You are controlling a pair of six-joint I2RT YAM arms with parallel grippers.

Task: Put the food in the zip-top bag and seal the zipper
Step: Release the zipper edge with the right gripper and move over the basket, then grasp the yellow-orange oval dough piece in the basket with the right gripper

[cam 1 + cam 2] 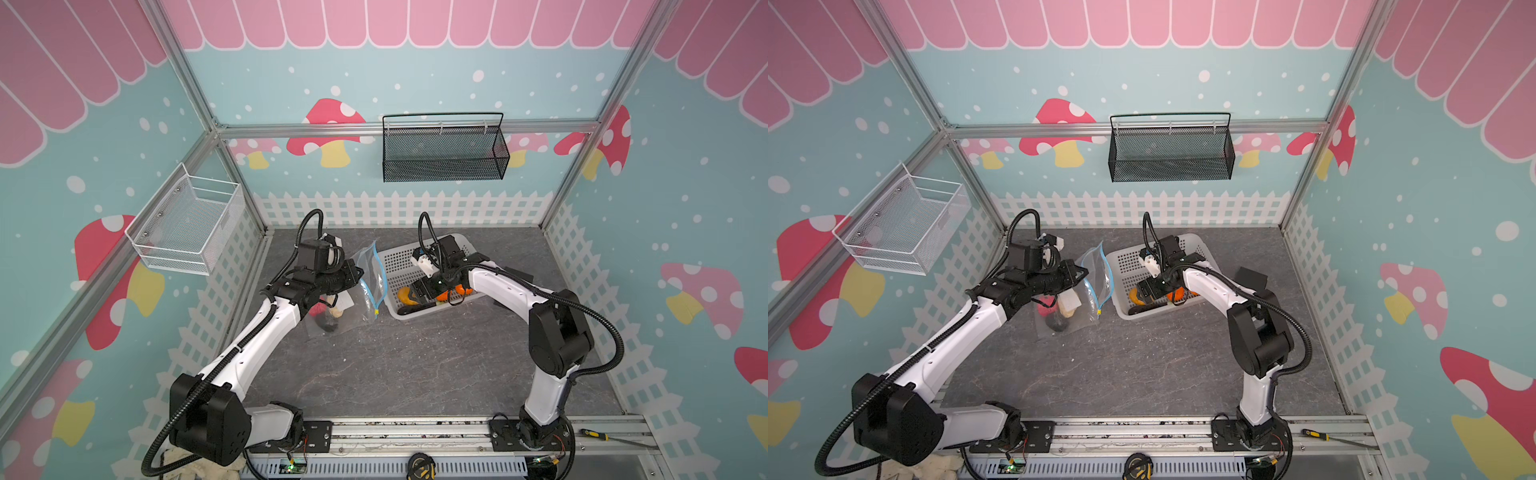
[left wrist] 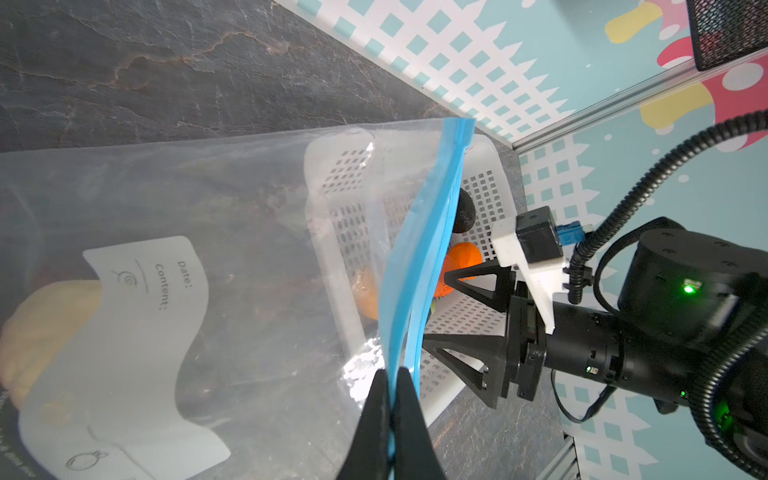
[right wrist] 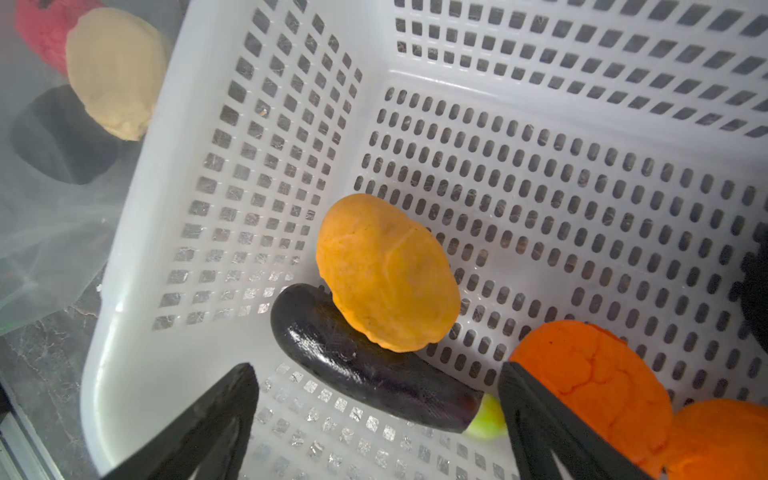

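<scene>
The left gripper (image 2: 391,372) is closed on the blue zipper (image 2: 428,232), holding up the bag (image 2: 257,199). Three foods (image 3: 112,70) lie inside. The right gripper (image 3: 374,365) hangs wide open and empty in the basket (image 3: 540,166), the eggplant (image 3: 357,361) below its jaws; several foods and sealing remain.

Black mesh basket (image 1: 444,153) hangs on back wall (image 1: 291,83)
</scene>
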